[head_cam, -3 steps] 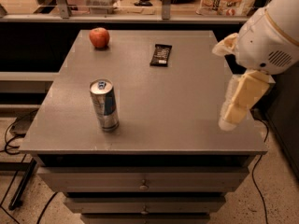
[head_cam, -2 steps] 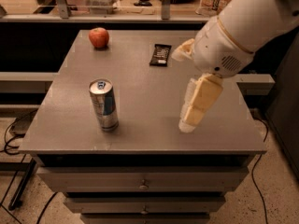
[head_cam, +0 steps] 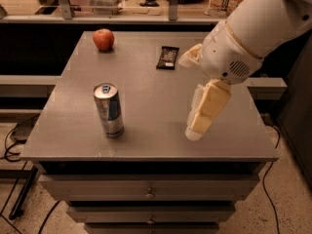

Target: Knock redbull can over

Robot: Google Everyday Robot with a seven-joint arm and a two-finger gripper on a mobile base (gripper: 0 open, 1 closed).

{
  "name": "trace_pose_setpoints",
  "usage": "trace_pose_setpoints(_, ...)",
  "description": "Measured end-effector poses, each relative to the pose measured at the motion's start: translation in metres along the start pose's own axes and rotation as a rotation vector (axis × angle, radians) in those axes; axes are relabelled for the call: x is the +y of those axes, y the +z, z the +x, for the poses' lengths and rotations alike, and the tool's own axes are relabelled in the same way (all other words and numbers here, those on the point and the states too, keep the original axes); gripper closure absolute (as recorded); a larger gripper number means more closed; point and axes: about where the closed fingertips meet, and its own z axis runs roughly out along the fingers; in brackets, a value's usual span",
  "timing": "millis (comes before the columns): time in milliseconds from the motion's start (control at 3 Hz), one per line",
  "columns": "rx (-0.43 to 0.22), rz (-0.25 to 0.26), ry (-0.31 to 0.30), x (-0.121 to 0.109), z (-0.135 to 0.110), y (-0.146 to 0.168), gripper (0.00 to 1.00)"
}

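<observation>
A flat grey worktop (head_cam: 161,89) is seen from above its front edge, carried on a cabinet of grey drawers (head_cam: 148,194) with small knobs. A speckled floor (head_cam: 287,199) is shown below at the right, and dark cables (head_cam: 9,147) are trailed across it at the left. Behind the back edge a dark gap and a pale ledge (head_cam: 146,18) with upright posts are made out. Now to the worktop: a red apple (head_cam: 103,39) is set near the back-left corner, and a dark snack bar (head_cam: 168,57) is laid flat near the back edge, about midway along it. The redbull can (head_cam: 108,110) is found upright near the front edge, toward the front-left corner. Its long axis is held vertical, its base is planted on the surface, and its pull-tab top is turned straight up, with a blue panel shown on the side facing front. Over on the right, the white arm (head_cam: 243,38) is brought in from above the right edge, and the cream gripper (head_cam: 193,132) is hung from it, slanted down toward the front edge, right of the middle. Whether its tip is placed on the surface or held above it cannot be told. The gripper is spread wide. It is kept well apart from the can, with bare grey top between them.
</observation>
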Motion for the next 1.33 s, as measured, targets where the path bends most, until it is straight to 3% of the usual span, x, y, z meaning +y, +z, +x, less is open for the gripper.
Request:
trace_pose_setpoints(333, -0.107, -0.032, -0.014, -0.003, -0.017, 0.030, 0.00)
trace_pose_setpoints(1000, -0.416, -0.054, -0.086, -0.034, -0.089, 0.091, 0.00)
trace_pose_setpoints(1333, -0.508, -0.099, -0.097, -0.038, -0.112, 0.119, 0.00)
